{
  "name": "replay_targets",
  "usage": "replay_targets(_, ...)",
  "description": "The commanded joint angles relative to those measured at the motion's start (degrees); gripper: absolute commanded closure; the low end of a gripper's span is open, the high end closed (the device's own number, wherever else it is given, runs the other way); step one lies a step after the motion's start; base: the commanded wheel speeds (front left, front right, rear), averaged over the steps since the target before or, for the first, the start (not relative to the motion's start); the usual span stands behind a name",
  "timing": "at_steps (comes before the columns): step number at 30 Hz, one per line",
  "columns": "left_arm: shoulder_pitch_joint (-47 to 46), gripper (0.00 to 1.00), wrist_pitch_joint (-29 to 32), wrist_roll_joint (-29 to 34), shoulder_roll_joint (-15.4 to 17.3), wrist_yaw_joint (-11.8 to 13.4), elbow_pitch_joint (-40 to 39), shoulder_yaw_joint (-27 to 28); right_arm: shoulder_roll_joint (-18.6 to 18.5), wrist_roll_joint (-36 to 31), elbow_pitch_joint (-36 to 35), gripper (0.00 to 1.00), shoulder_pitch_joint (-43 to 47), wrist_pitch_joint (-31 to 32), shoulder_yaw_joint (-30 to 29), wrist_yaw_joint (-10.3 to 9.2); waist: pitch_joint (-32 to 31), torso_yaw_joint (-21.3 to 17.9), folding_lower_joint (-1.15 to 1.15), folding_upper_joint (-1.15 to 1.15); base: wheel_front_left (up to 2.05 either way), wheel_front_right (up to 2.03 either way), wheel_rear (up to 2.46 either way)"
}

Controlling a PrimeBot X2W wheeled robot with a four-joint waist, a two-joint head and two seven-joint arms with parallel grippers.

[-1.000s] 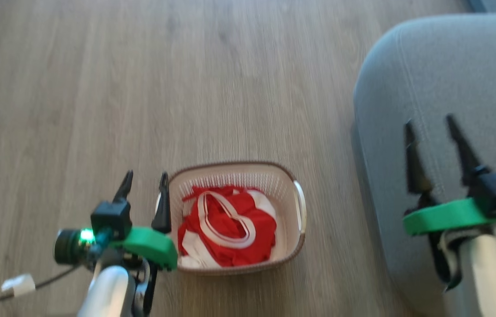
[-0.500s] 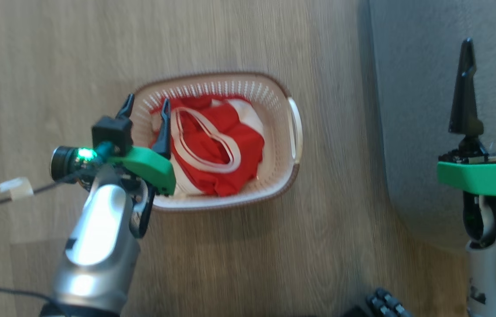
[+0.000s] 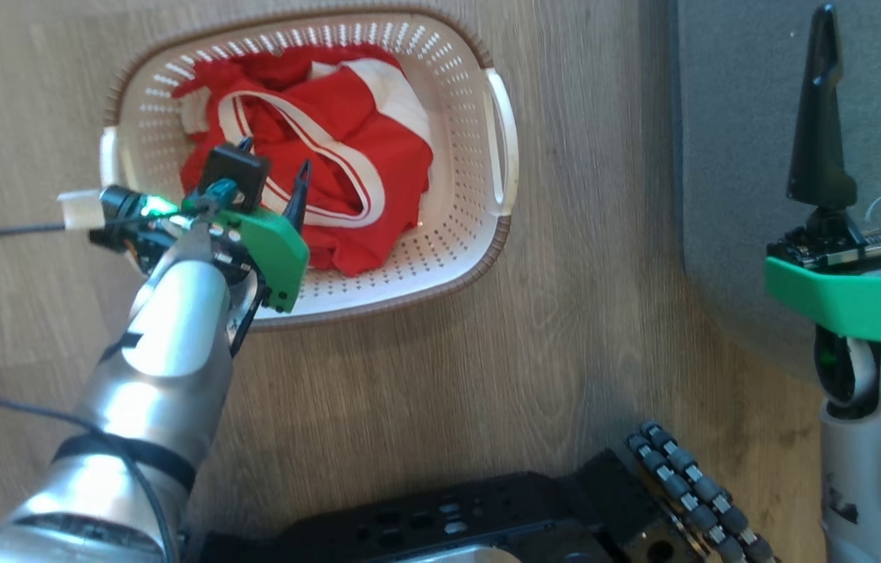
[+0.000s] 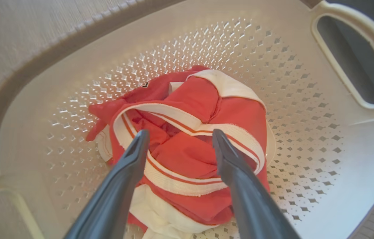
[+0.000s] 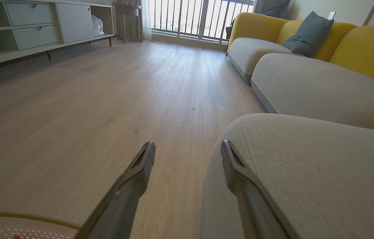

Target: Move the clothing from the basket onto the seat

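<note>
Left pincer (image 4: 180, 133) is pointing, spread, at the clothing (image 4: 187, 156), which is lying bunched in the basket (image 4: 306, 139). We are judging it light, limp and snag-prone; we are favouring the raised white band (image 4: 180, 117) as grip point.

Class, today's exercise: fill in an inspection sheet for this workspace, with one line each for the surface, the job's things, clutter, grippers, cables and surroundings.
Surface: pale wood-look floor; the basket stands on it.
Job's things: basket upright beside the seat; red-and-white clothing bundled inside the basket, none on the part of the seat in view.
Clutter: nothing seen.
Grippers: left gripper open, fingers either side of a clothing fold, contact unclear; right gripper open at the seat's edge, holding nothing.
Cables: black cable runs from the left wrist over the floor.
Surroundings: low cabinet, yellow backrests, grey cushion, railed window.
</note>
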Motion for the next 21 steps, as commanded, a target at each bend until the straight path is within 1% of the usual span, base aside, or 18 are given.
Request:
replay_targets(1, -0.5, 0.0, -0.7, 0.5, 1.3, -0.5, 0.5, 0.4, -0.6, 0.5, -2.5, 0.0, 0.7, -0.3, 1.2, -0.01, 2.1, -0.7, -0.01, 0.0, 0.0, 0.0, 0.0)
replay_targets(6, -4.9, 0.0, -0.7, 1.2, 0.8, -2.0, 6.8, -2.5, -0.6, 1.5, -2.9, 0.0, 1.0, -0.3, 0.1, -0.01, 4.7, -0.3, -0.01, 0.0, 0.0, 0.0, 0.0)
replay_targets(10, -8.0, 0.0, -0.7, 1.8, 0.5, -2.6, 9.2, -4.6, -0.6, 1.5, -3.8, 0.0, 0.5, -0.3, 0.3, -0.01, 6.7, -1.0, -0.01, 0.0, 0.0, 0.0, 0.0)
replay_targets(12, -9.4, 0.0, -0.7, 3.2, 0.5, -2.7, 10.3, -6.5, -0.6, 1.7, -4.3, 0.0, 0.3, -0.3, 0.2, -0.01, 7.7, -1.3, -0.01, 0.0, 0.0, 0.0, 0.0)
replay_targets(18, -13.0, 0.0, -0.2, 5.3, 0.3, -2.4, 13.6, -9.5, -0.6, 2.3, -5.4, 0.0, 0.1, -0.3, 0.4, -0.01, 9.9, -2.4, -0.01, 0.0, 0.0, 0.0, 0.0)
replay_targets(21, -14.7, 0.0, 1.1, 6.3, 0.3, -1.5, 14.8, -10.9, -0.6, 2.8, -6.0, 0.0, 0.2, -0.3, 0.6, -0.01, 10.8, -3.3, -0.01, 0.0, 0.0, 0.0, 0.0)
